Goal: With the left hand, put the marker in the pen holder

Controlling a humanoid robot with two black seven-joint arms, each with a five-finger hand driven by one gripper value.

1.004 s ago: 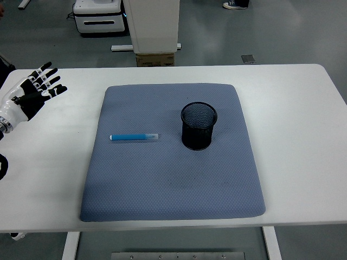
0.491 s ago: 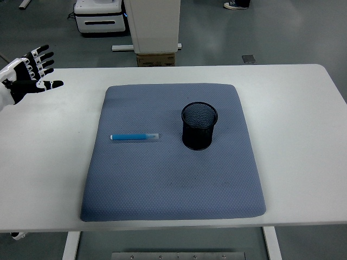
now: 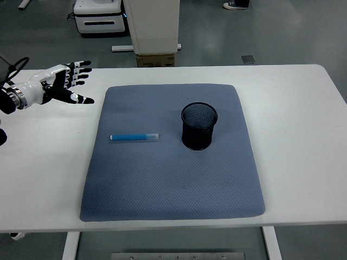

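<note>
On the mat (image 3: 162, 184), marker (image 3: 134, 137) lies left of pen holder (image 3: 198, 125).

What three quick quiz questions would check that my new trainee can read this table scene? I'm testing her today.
1. True or false: the marker is already inside the pen holder.
2. What do the marker and pen holder rest on? A) bare table B) grey mat C) tray
3. Fill in: the left hand has its fingers ____ and holds nothing.

Key: 1 false, it lies flat to the holder's left; 2 B, the grey mat; 3 spread.
</note>
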